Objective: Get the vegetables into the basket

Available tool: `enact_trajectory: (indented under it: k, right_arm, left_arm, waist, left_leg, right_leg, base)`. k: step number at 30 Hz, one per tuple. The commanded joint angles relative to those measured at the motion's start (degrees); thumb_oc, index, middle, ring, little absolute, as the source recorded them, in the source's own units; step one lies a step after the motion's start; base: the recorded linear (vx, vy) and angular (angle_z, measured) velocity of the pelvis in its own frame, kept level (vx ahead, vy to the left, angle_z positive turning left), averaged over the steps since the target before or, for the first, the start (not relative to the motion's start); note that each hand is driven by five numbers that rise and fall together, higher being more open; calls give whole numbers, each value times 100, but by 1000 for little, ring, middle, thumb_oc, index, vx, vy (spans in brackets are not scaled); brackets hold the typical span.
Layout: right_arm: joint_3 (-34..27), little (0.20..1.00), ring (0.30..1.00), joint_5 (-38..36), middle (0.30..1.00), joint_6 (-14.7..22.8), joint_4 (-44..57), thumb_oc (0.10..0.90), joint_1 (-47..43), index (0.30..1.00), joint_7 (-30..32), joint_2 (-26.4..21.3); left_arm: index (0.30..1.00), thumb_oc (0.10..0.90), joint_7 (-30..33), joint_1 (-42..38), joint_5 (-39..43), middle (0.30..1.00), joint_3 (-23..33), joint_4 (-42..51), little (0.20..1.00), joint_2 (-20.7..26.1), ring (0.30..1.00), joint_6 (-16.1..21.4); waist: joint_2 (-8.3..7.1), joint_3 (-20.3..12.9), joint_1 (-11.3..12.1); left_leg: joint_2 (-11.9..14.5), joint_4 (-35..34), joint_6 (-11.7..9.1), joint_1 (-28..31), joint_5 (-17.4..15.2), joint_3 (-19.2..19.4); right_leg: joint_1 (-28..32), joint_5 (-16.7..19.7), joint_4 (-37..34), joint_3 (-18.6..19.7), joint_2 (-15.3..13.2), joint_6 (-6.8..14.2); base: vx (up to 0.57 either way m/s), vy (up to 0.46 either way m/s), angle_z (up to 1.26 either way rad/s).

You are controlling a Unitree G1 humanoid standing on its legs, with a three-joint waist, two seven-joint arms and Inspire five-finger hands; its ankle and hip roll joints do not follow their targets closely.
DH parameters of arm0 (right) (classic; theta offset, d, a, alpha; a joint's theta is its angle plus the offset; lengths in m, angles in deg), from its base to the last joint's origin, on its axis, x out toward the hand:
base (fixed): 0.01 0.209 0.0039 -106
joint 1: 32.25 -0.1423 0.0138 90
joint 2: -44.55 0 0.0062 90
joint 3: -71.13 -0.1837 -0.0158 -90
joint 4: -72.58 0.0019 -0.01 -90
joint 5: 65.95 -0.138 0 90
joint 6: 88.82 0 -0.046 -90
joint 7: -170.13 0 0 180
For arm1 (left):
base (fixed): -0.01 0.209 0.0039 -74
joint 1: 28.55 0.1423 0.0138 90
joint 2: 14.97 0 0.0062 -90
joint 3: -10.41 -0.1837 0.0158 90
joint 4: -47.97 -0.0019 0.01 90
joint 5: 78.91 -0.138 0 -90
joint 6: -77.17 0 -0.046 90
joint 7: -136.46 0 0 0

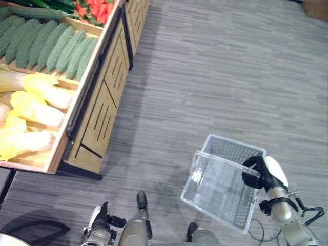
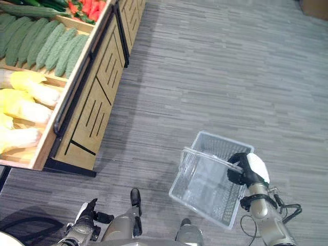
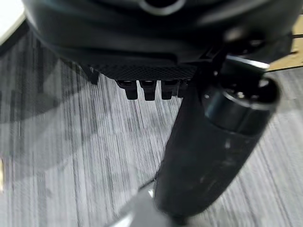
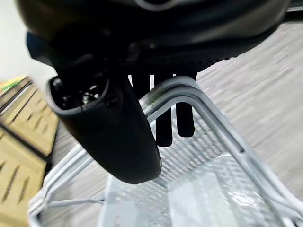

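Note:
A clear plastic basket (image 1: 237, 142) hangs just above the grey floor at the lower right, and I see nothing inside it. My right hand (image 1: 262, 173) is shut on the basket's handle (image 4: 211, 108), which runs between its thumb and curled fingers (image 4: 164, 128). The vegetables lie in a wooden display stand (image 1: 105, 87) at the left: bumpy green gourds (image 1: 56, 46), dark cucumbers (image 1: 36, 12), red peppers (image 1: 97, 9) and pale yellow cabbages (image 1: 38, 108). My left hand (image 1: 101, 221) hangs low at the bottom left, well short of the stand, fingers (image 3: 149, 89) relaxed and holding nothing.
The stand has a dark rail (image 1: 89, 89) along its front edge and slatted wooden panels below. Grey plank floor (image 1: 215, 66) stretches open between the stand and the basket. A brown box corner (image 1: 315, 7) sits at the far top right.

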Motion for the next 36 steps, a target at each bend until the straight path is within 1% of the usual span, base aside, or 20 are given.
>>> enact_trajectory:
  k: [1,2,5,6,8,12,14,17,20,22,23,26,27,28,30,31,32,33,35,36]
  right_arm:
    - [-453,300,300,12,300,381,567,400,-712,300,375,-332]
    - [-354,300,300,39,300,372,523,400,-787,300,353,-277]
    - [-316,300,300,66,300,364,566,400,-778,300,306,-270]
    - [-325,300,300,63,300,375,619,400,-776,300,298,-290]
    - [-339,300,300,27,300,376,611,400,-814,300,336,-281]
    - [-367,300,300,-8,300,364,674,400,-807,300,360,-237]
    - [-383,300,300,12,300,356,689,400,-774,300,342,-231]
    - [-385,300,300,24,300,352,716,400,-755,300,310,-219]
    - [-330,300,300,13,300,376,716,400,-786,300,247,-251]
    - [-325,300,300,-2,300,373,688,400,-772,300,242,-262]
    - [-313,300,300,-75,300,413,644,400,-704,300,174,-372]
    - [-308,300,300,-178,300,497,678,400,-697,300,188,-500]
    - [-306,300,300,-179,300,499,675,400,-700,300,189,-503]
    - [-319,300,300,-200,300,512,678,400,-680,300,233,-613]
    - [-361,300,300,-231,300,491,683,400,-618,300,279,-682]
    - [-441,300,300,-223,300,452,728,400,-500,300,336,-670]
    - [-492,300,300,-231,300,432,759,400,-441,300,352,-669]
    - [-533,300,300,-234,300,409,766,400,-411,300,380,-641]
    - [-620,300,300,-288,300,391,755,400,-348,300,419,-563]
    - [-641,300,300,-274,300,389,764,400,-326,300,420,-538]
  left_arm:
    - [1000,900,103,368,-182,1000,-22,55,1000,127,1000,-39]
    - [1000,900,89,372,-194,1000,-31,78,1000,184,1000,-44]
    - [1000,900,89,361,-101,1000,48,103,1000,244,1000,-52]
    - [1000,900,78,335,-97,1000,28,98,1000,261,1000,-39]
    - [1000,900,73,290,-111,1000,-11,79,1000,256,1000,-28]
    - [1000,900,52,196,-235,1000,6,-3,1000,245,1000,-51]
    - [1000,900,48,185,-270,1000,17,-10,1000,259,1000,-41]
    - [1000,900,35,215,-259,1000,40,-7,1000,274,1000,-33]
    - [1000,900,78,252,-181,1000,80,-29,1000,249,1000,-28]
    - [1000,900,88,286,-156,1000,90,1,1000,234,1000,-31]
    - [1000,900,82,369,-18,1000,141,-7,1000,182,1000,-25]
    - [1000,900,110,389,29,1000,117,43,1000,165,1000,-8]
    - [1000,900,111,389,29,1000,117,44,1000,163,1000,-9]
    - [1000,900,158,339,98,1000,101,124,1000,159,1000,-10]
    - [1000,900,183,262,137,1000,79,195,1000,154,1000,-21]
    - [1000,900,219,197,128,1000,72,266,1000,167,1000,-34]
    - [1000,900,221,175,132,1000,54,326,1000,174,1000,-36]
    - [1000,900,219,153,118,1000,30,318,1000,162,1000,-46]
    - [1000,900,221,159,55,1000,-26,300,1000,128,1000,-57]
    - [1000,900,205,189,14,1000,-37,276,1000,110,1000,-63]
  waist:
    - [-4,-150,151]
    - [15,-99,111]
    - [87,-27,30]
    - [98,28,-9]
    - [87,94,-68]
    - [61,161,-209]
    - [50,174,-266]
    - [0,151,-289]
    - [-65,60,-250]
    - [-36,25,-251]
    - [56,-79,-237]
    - [121,-102,-222]
    - [128,-107,-232]
    - [122,-48,-223]
    - [93,43,-220]
    - [95,94,-272]
    - [153,88,-276]
    - [155,96,-276]
    - [227,31,-294]
    - [271,-20,-287]
  left_leg:
    - [264,419,-239,-16,-484,-55]
    - [192,403,-160,188,-610,-97]
    - [141,394,-117,382,-700,-189]
    - [88,411,-134,479,-788,-286]
    - [71,430,-177,549,-873,-382]
    - [104,489,-323,704,-1062,-634]
    - [119,533,-387,807,-1178,-769]
    - [106,646,-442,946,-1363,-924]
    - [97,818,-525,1062,-1545,-1044]
    - [166,858,-566,1119,-1576,-1094]
    - [418,1103,-714,1182,-1423,-1328]
    - [582,1498,-833,1032,-1103,-1436]
    - [588,1515,-838,1016,-1111,-1449]
    - [700,2144,-912,645,-801,-1313]
    - [894,2773,-934,279,-578,-887]
    - [1169,2737,-948,86,-465,-289]
    - [1323,2473,-1020,56,-558,-1]
    - [1350,2283,-1030,-22,-558,159]
    - [1275,1563,-1055,-91,-567,526]
    - [1233,1184,-1088,-141,-378,633]
  right_leg:
    - [-164,1018,192,191,52,336]
    - [-349,1100,626,256,115,335]
    - [-791,1082,656,260,275,235]
    - [-880,1008,294,135,220,204]
    - [-980,1001,-238,151,194,220]
    - [-1272,1420,-1357,604,23,413]
    - [-1354,1590,-1640,762,-47,482]
    - [-1361,1759,-1679,757,-108,552]
    - [-1255,1589,-1587,641,-36,517]
    - [-1229,1485,-1533,581,24,484]
    - [-1107,1063,-1301,427,315,248]
    - [-1019,800,-1196,305,508,63]
    - [-1022,795,-1193,293,512,59]
    - [-876,684,-1218,134,516,-82]
    - [-642,551,-1289,-112,526,-228]
    - [-455,440,-1421,-356,541,-253]
    - [-306,316,-1488,-467,569,-173]
    - [-246,328,-1543,-557,548,-149]
    - [-113,292,-1648,-779,481,-47]
    - [-53,276,-1680,-855,472,-14]
  base:
    - [188,251,17]
    - [188,217,21]
    - [239,165,20]
    - [246,29,28]
    - [209,-53,30]
    - [221,-131,52]
    - [257,-142,52]
    - [270,-170,46]
    - [238,-173,40]
    - [329,-285,8]
    - [372,-373,2]
    - [274,-301,49]
    - [151,-242,22]
    - [121,-263,-2]
    - [144,-336,61]
    - [195,-278,89]
    - [158,-197,85]
    - [178,-53,124]
    - [134,55,116]
    - [104,78,73]
